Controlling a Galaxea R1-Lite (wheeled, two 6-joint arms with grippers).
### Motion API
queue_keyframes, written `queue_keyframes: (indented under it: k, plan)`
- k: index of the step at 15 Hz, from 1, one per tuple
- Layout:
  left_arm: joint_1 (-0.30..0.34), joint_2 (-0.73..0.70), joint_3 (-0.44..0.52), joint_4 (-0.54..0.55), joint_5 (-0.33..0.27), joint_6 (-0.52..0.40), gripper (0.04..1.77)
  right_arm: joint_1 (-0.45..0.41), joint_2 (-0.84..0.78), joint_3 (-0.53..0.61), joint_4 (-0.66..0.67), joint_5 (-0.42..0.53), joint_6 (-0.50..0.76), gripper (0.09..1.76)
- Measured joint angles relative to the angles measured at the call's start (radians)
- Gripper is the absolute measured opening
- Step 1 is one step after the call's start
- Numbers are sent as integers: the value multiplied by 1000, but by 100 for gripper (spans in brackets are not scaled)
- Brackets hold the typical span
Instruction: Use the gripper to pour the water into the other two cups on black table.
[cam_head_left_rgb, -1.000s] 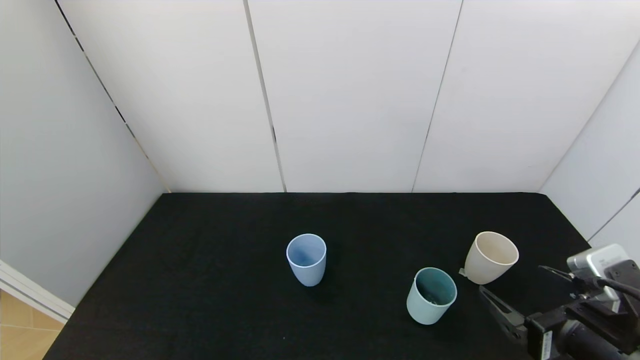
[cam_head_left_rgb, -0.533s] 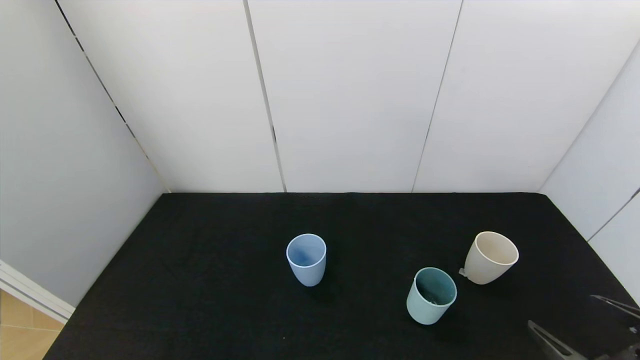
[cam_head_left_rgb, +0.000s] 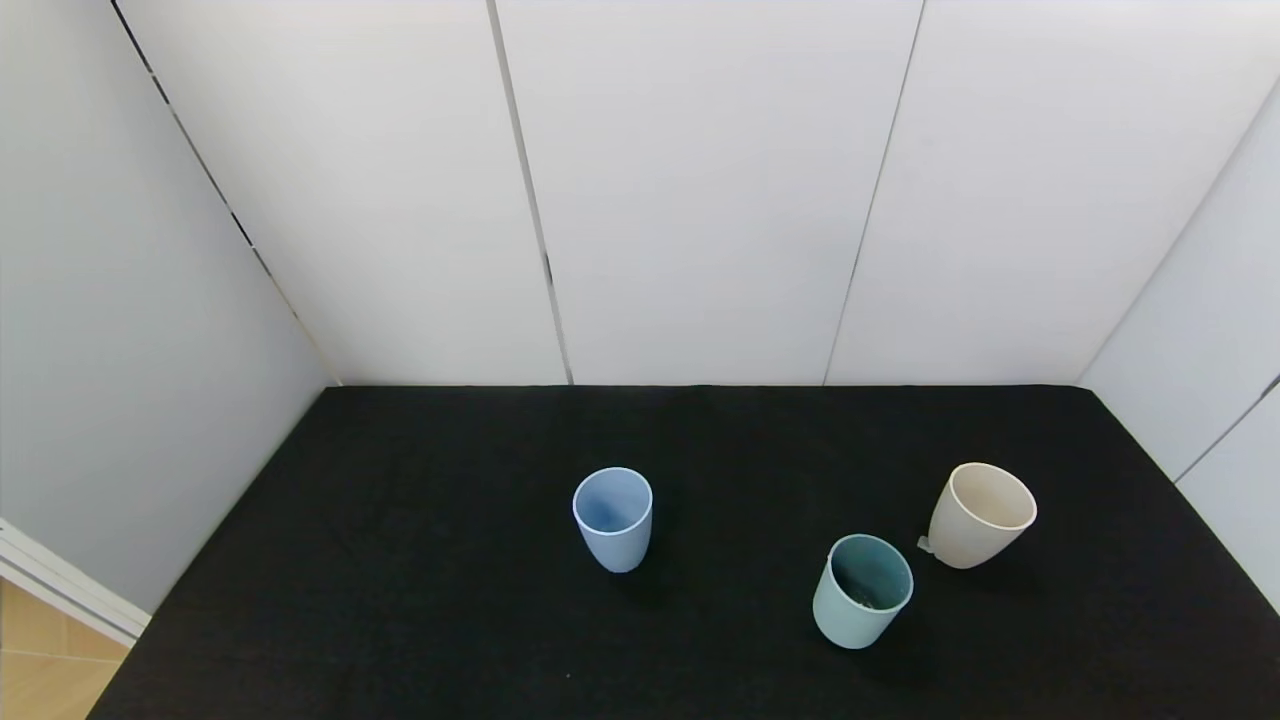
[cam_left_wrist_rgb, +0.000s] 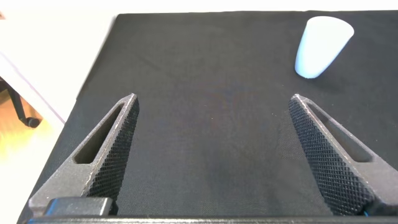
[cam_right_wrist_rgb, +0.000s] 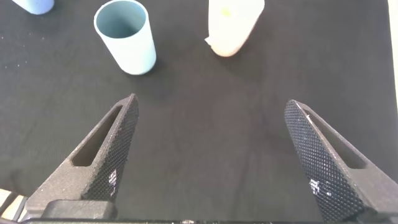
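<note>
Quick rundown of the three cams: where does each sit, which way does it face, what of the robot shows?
Head view: high on the robot, facing forward and down at the black table with the light blue cup, teal cup and cream cup; no arm shows.
Left wrist view: on the left arm, looking along the open left gripper over the table at the light blue cup.
Right wrist view: on the right arm, looking past the open right gripper at the teal cup and cream cup.
Shared: all three see the table and the light blue cup.

The large black table (cam_head_left_rgb: 420, 560) looks cloth-covered and matt; the light blue (cam_head_left_rgb: 612, 518), cream-beige (cam_head_left_rgb: 978, 515) and teal-green (cam_head_left_rgb: 862, 590) handleless tumblers look smooth, matt plastic.
</note>
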Motion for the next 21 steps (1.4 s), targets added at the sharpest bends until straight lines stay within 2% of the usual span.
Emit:
queue_keyframes:
  k: [3, 6, 9, 13, 15, 18, 21]
  plan:
    - [0, 0, 0, 0, 0, 0, 172, -9, -95, -1, 74, 13, 1, 170]
    - [0, 0, 0, 0, 0, 0, 172, -120, -174, 3, 129, 132, -2, 170]
    - [0, 0, 0, 0, 0, 0, 172, -203, -239, 33, 154, 173, -4, 170]
    - [0, 0, 0, 0, 0, 0, 172, -467, -318, 61, 173, 411, -55, 170]
    - [0, 0, 0, 0, 0, 0, 172, -560, -383, 61, 228, 502, -74, 170]
    - [0, 0, 0, 0, 0, 0, 172, -622, -497, 43, 298, 561, -82, 170]
    - [0, 0, 0, 0, 0, 0, 172, -629, -603, 43, 295, 539, -82, 170]
